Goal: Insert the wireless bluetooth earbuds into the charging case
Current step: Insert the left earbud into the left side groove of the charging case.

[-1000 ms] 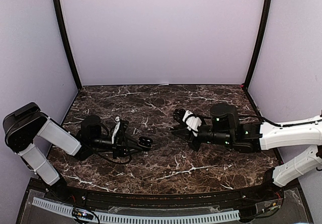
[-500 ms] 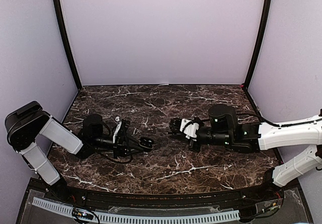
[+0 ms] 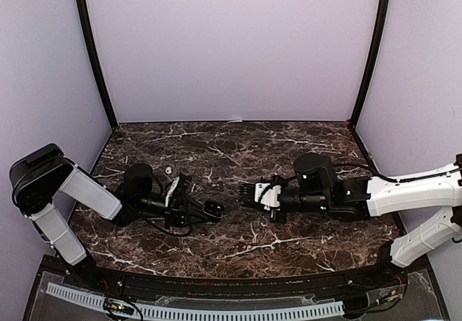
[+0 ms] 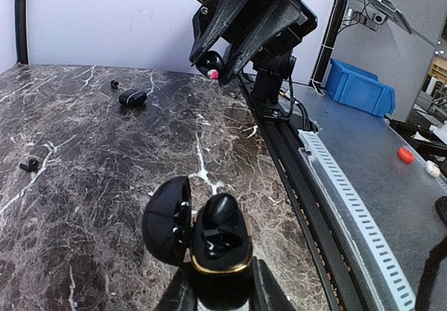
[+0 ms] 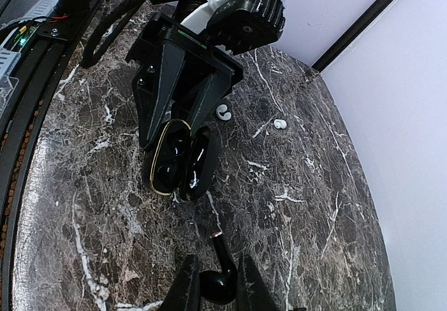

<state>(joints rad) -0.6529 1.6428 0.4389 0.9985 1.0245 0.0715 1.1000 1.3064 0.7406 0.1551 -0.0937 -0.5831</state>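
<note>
Your left pincer (image 4: 222,288) is shut tight on the black charging case (image 4: 221,248). The case is open, with its lid (image 4: 166,220) swung out to 1 side. You hold it over the dark marble tabletop (image 5: 314,206).

Your right pincer (image 5: 216,293) is nearly shut and pinches 1 black earbud (image 4: 211,64). That bud is near the open case but does not touch it. The 2 pincers point at each other.

2 white earbuds (image 5: 223,112) (image 5: 279,124) lie on the tabletop, past your left pincer. 1 more black case (image 4: 133,98) lies shut on the tabletop. 1 small black bud (image 4: 114,84) lies just beside it. Another black bud (image 4: 29,165) lies well apart from both.
</note>
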